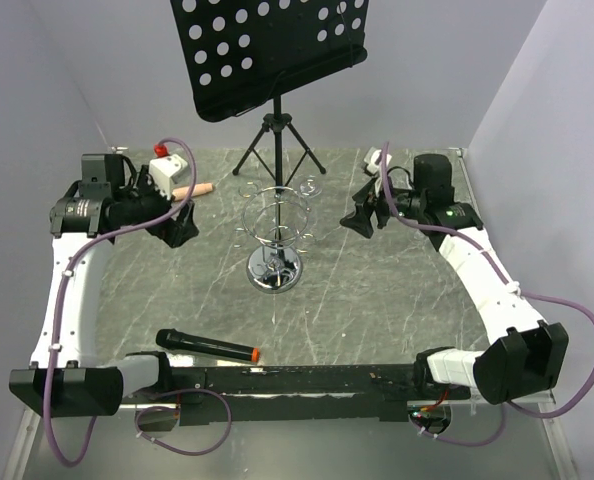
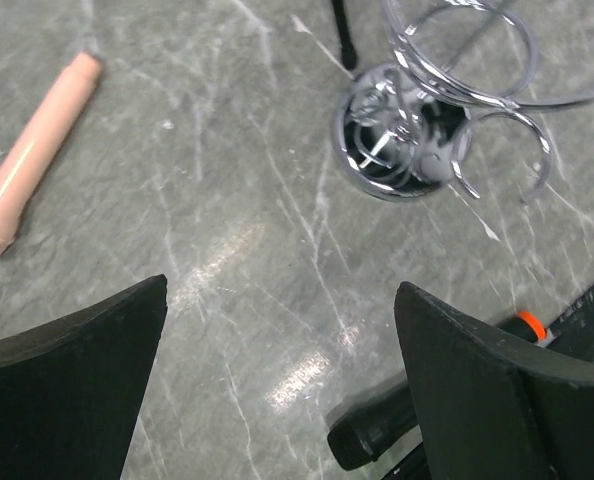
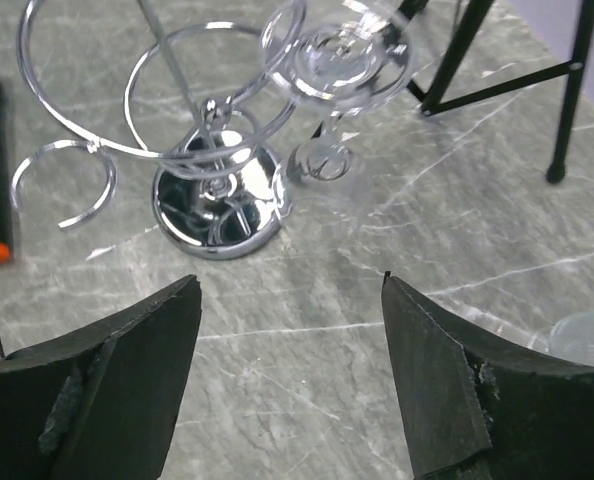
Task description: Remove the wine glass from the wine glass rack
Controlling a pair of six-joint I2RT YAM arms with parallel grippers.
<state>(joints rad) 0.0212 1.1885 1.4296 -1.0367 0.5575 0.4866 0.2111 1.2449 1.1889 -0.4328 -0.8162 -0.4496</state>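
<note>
Chrome wire, top view: wine glass rack stands mid-table between the arms, reachable by either. Left gripper and right gripper hover beside it, holding nothing.

Left wrist view: jaws spread wide over the veined grey stone table. The rack's mirror-round base is ahead, and a smooth pink cylinder lies well apart.

Right wrist view: jaws likewise apart, aimed at the wine glass. It is clear, hung upside down by its foot in a rack loop, bowl beside the base. Judgement: right arm is better placed for the lift.
</note>
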